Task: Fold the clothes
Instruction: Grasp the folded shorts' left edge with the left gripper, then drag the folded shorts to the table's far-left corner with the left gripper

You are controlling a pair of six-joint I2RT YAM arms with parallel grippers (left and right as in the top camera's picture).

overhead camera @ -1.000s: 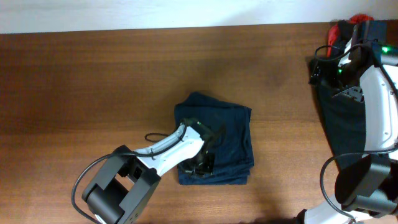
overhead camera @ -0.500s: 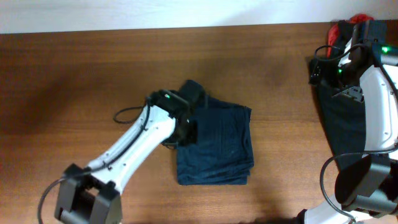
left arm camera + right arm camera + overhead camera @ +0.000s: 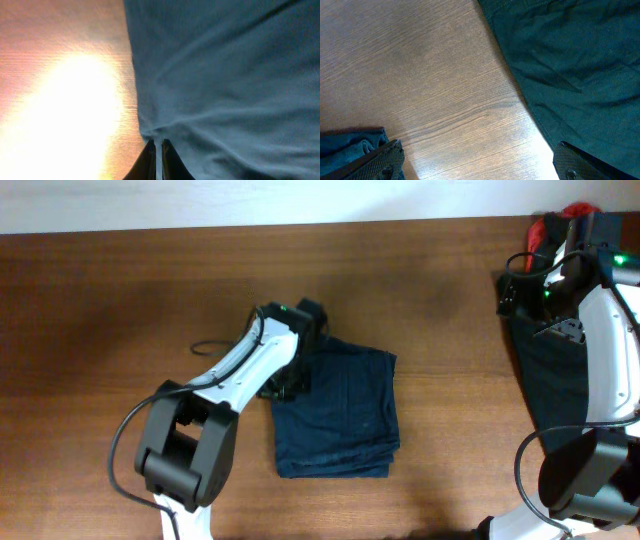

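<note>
At the table's near edge, left arm (image 3: pixel 235 375): rises from its base and reaches away and to the right, with the wrist bent down over the top-left corner of the garment.
Table (image 3: pixel 120 300): brown wood grain; in the left wrist view a bright glare lies on it beside the cloth.
Folded garment (image 3: pixel 345 420): dark blue, folded into a rough rectangle of several layers, lying flat near the middle of the table. The stacked edges show along its near side. Its upper left corner is hidden under the left wrist.
Garment surface, left wrist view: soft creases run across the cloth and draw together toward the fingertips at its left hem.
Left gripper (image 3: pixel 156 150): jaws almost together, only a thin slit between the dark fingertips, pinched onto the hem of the folded garment where cloth meets table.
Right arm (image 3: pixel 610 350): stands along the right edge of the table, its wrist at the far right corner, well apart from the folded garment.
Right gripper (image 3: pixel 480 156): jaws spread wide, one fingertip in each lower corner of the right wrist view, holding nothing, bare table between them.
Second cloth (image 3: pixel 545 380): dark, unfolded, spread beneath the right arm.
Red item (image 3: pixel 572 212): at the far right corner, too small to identify.
</note>
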